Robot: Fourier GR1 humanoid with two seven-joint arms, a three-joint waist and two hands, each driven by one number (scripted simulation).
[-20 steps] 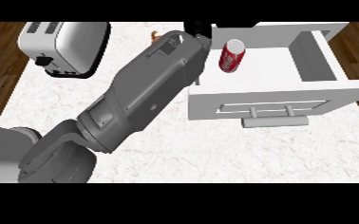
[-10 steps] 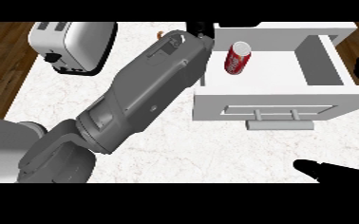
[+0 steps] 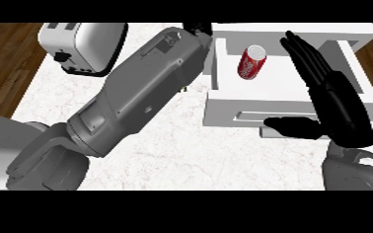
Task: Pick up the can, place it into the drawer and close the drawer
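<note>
The red can (image 3: pixel 253 62) with a white top stands upright inside the open white drawer (image 3: pixel 232 112), close to its left wall. My right hand (image 3: pixel 341 109) hovers open over the drawer's right side, fingers straight and pointing away, thumb across the drawer's front by the handle; it is not touching the can. My left forearm runs diagonally across the counter. Only a black bit of the left hand (image 3: pixel 198 28) shows past the wrist, left of the can and apart from it; the rest is hidden.
A silver toaster (image 3: pixel 82 47) sits at the counter's far left corner. The white marble counter (image 3: pixel 189 158) stretches in front of the drawer. Wooden floor shows beyond the counter's left edge.
My right hand has come up from the lower right corner and now hangs over the drawer's right side. The left arm has shifted a little to the left, and the can has kept its place.
</note>
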